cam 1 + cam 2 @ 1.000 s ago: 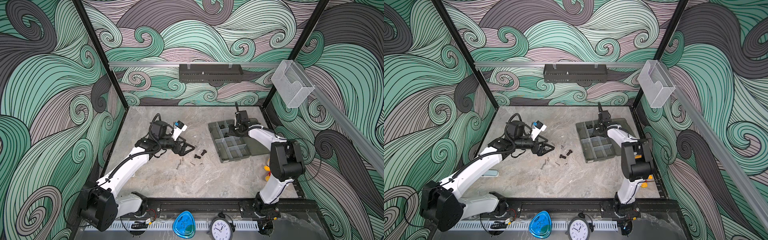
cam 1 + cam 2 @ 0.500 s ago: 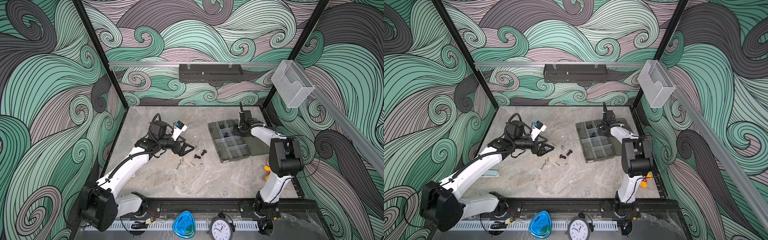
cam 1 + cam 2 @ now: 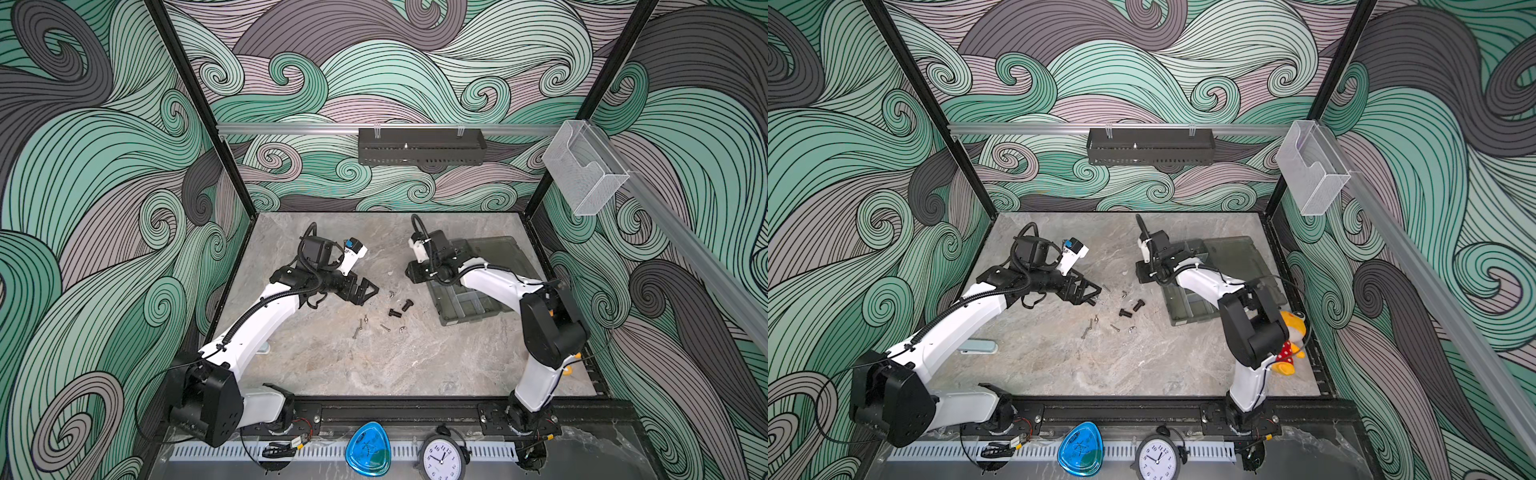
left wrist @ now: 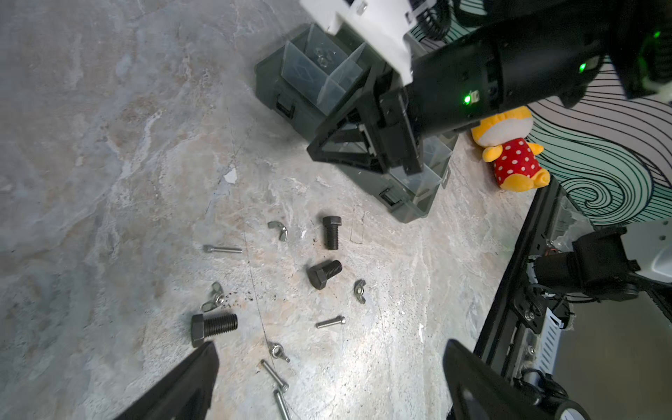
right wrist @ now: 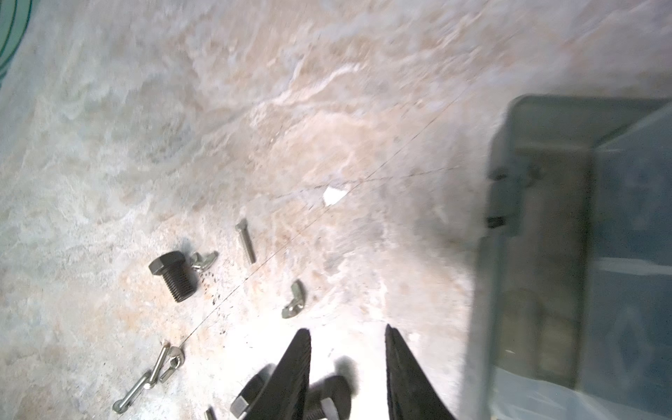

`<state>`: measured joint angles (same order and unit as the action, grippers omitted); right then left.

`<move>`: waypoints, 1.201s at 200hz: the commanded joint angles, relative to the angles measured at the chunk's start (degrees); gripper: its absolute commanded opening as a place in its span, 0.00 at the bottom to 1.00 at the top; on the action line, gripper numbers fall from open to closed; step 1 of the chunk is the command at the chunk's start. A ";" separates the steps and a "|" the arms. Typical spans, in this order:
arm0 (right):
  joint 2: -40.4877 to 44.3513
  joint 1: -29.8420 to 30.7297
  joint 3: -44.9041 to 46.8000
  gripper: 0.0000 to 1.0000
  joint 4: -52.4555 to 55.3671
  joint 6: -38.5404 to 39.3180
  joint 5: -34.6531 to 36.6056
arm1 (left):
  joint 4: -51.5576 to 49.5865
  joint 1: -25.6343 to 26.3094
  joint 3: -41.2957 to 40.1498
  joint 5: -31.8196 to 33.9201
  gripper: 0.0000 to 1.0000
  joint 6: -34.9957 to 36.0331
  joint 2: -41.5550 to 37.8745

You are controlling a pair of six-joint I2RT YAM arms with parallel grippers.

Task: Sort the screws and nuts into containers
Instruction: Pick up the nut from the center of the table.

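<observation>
Loose screws and nuts lie mid-table: black bolts (image 3: 406,305) (image 4: 324,273), thin silver screws (image 4: 222,249) and wing nuts (image 4: 279,230) (image 5: 294,300). The containers are the compartments of a smoky-grey organiser box (image 3: 469,307) (image 3: 1187,309) (image 5: 538,254) on the right, its lid (image 3: 494,253) lying flat to its right. My left gripper (image 3: 368,291) (image 4: 329,349) is open wide just left of the pile, one black bolt (image 4: 213,326) by a fingertip. My right gripper (image 3: 413,274) (image 5: 347,331) hangs by the box's left edge, jaws open and nothing between them, two black bolts on the table below.
A plush toy (image 3: 1289,345) (image 4: 509,152) sits behind the right arm's base. A pale blue-grey object (image 3: 978,346) lies beside the left arm. On the walls hang a black tray (image 3: 419,146) and a clear holder (image 3: 582,166). A clock (image 3: 440,457) stands at the front rail.
My right arm has swung left and forward, from over the box's rear compartments to its left edge near the loose pieces. The left arm has moved slightly.
</observation>
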<state>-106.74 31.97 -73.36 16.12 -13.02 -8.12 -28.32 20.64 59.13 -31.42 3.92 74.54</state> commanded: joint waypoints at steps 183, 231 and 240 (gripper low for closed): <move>-13.84 9.60 -9.83 0.29 8.59 -8.60 8.93 | -0.51 -1.66 1.16 -1.01 0.99 -1.46 -1.15; -14.41 9.80 -9.78 0.11 9.10 -8.44 10.25 | -0.42 -1.83 1.16 -1.25 0.98 -1.58 -1.26; -14.04 9.83 -9.80 0.09 9.30 -8.30 10.68 | -0.42 -1.87 1.16 -1.28 0.99 -1.73 -1.25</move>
<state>-120.05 41.82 -82.65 23.35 -21.32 0.25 -28.45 19.25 59.13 -31.57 2.85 74.46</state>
